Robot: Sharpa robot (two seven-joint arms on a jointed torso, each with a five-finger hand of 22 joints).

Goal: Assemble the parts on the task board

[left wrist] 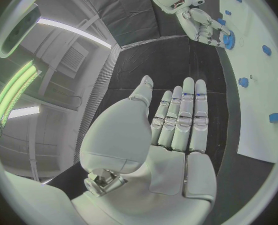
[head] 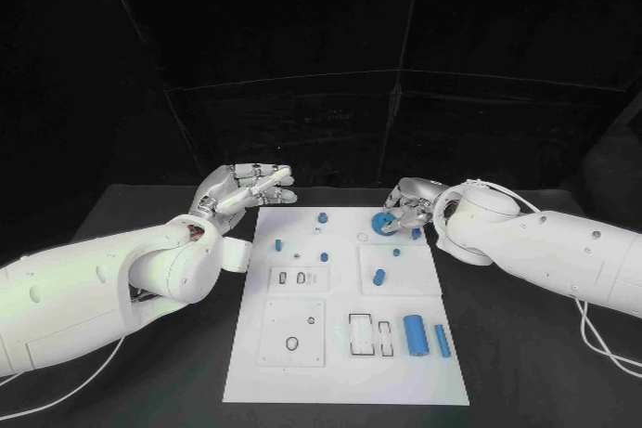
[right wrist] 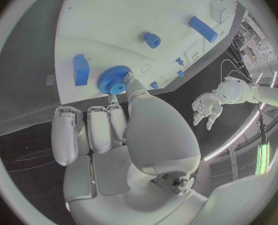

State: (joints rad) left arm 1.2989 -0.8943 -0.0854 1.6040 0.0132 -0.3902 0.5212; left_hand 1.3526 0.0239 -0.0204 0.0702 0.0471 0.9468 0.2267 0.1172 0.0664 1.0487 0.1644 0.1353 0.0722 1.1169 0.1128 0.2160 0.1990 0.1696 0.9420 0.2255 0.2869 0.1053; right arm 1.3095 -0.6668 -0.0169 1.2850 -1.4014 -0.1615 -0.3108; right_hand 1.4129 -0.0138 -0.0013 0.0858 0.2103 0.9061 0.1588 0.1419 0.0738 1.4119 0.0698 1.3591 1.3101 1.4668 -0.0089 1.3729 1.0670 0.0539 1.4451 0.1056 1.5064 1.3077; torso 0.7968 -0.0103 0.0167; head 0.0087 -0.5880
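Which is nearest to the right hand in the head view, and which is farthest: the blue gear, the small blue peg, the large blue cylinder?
1. Blue gear, at the right hand fingertips.
2. Small blue peg, mid-board.
3. Large blue cylinder, near edge of task board.

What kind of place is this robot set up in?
Most likely a robotics lab or test cell. A white task board with small blue parts lies on a black table, dark curtains hang behind, and strip lights run overhead. The right hand touches a blue gear.
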